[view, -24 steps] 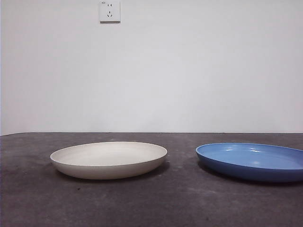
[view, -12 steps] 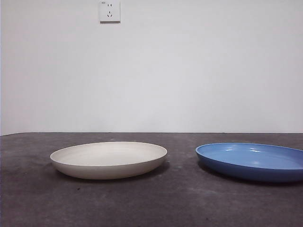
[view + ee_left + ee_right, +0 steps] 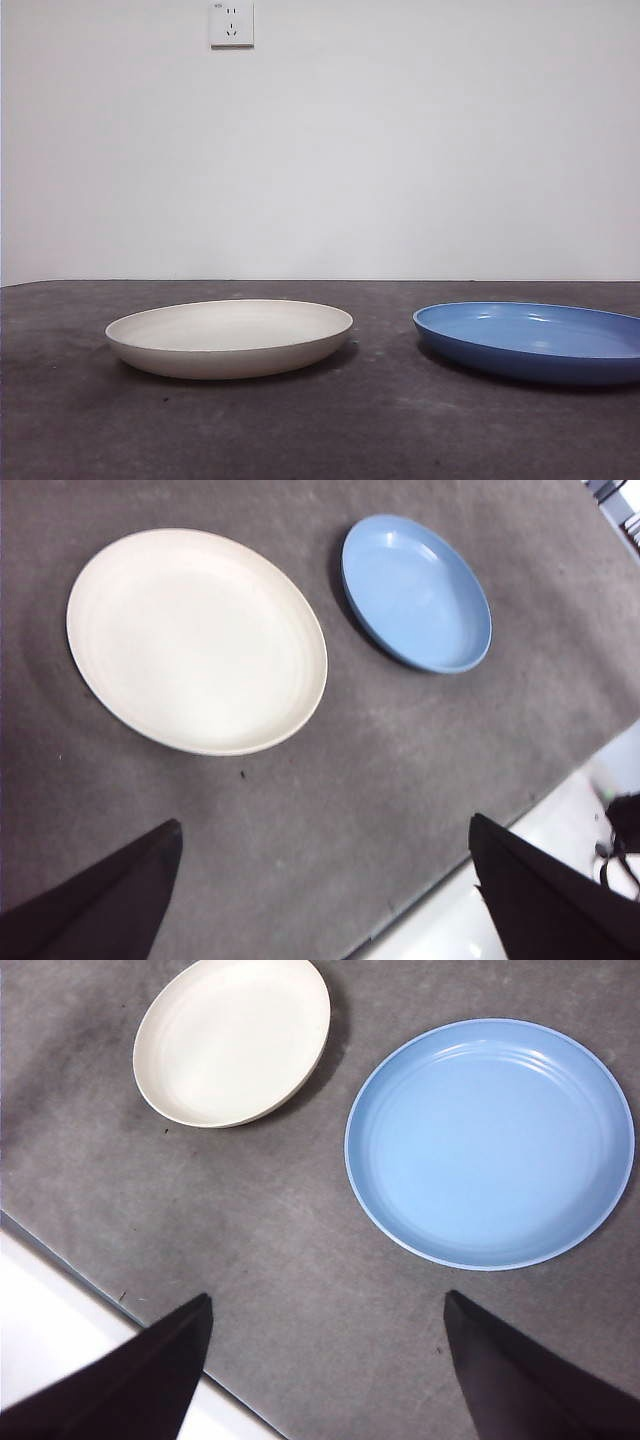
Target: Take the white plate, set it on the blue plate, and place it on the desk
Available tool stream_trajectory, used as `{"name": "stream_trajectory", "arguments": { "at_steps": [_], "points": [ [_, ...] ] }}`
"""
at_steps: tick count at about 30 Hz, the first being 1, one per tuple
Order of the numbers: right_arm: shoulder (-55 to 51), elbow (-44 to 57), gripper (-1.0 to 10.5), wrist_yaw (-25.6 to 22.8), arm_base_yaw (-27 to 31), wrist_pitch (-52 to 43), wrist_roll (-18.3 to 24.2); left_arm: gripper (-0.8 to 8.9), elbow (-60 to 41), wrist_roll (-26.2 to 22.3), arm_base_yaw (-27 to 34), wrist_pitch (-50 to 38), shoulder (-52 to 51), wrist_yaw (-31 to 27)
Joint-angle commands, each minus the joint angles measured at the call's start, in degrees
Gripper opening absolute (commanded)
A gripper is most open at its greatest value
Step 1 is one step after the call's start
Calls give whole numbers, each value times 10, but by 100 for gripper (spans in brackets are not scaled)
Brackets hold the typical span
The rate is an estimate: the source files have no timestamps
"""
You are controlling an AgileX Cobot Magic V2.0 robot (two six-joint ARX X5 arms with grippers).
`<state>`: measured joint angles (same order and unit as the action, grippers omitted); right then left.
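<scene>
Left wrist view: left gripper (image 3: 325, 900) hovering high, jaws wide apart, empty; white plate (image 3: 196, 640) ahead and below, nearer than blue plate (image 3: 417, 592). Right gripper (image 3: 325, 1375) likewise spread, empty, closer to the blue. Likely the left arm's pick. Round, so no long axis; matte cream, low curved rim. Blue glossy. Plates apart on rough mottled desk (image 3: 380, 430).
</scene>
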<state>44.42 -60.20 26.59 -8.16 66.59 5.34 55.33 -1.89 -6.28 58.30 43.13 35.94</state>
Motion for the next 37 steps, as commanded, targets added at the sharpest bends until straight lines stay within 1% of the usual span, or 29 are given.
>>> {"name": "stream_trajectory", "arguments": {
  "at_steps": [1, 3, 5, 8, 12, 16, 20, 28, 37],
  "points": [
    [5, -9, 374, -1, -1, -5, -9, 465, 16, 34, -2, -18, 9, -2],
    [5, -9, 374, -1, -1, -5, -9, 465, 21, 47, -2, -28, 20, -8],
    [5, -9, 374, -1, -3, -6, -8, 465, 31, 61, -2, -42, 38, -32],
    [5, -9, 374, -1, -4, -6, -9, 460, 59, 67, -9, -56, 78, -61],
    [5, -9, 374, -1, -4, -6, -9, 406, 103, 71, -22, -65, 145, -91],
    [5, -9, 374, -1, -4, -6, -9, 407, 145, 71, -32, -74, 223, -97],
    [5, -9, 374, -1, -4, -6, -9, 406, 174, 70, -47, -80, 299, -136],
    [5, -9, 374, 0, -4, -6, -9, 406, 177, 70, -67, -125, 411, -190],
    [5, -9, 374, 0, -4, -7, -9, 405, 177, 69, -79, -177, 512, -198]
  ]
}}
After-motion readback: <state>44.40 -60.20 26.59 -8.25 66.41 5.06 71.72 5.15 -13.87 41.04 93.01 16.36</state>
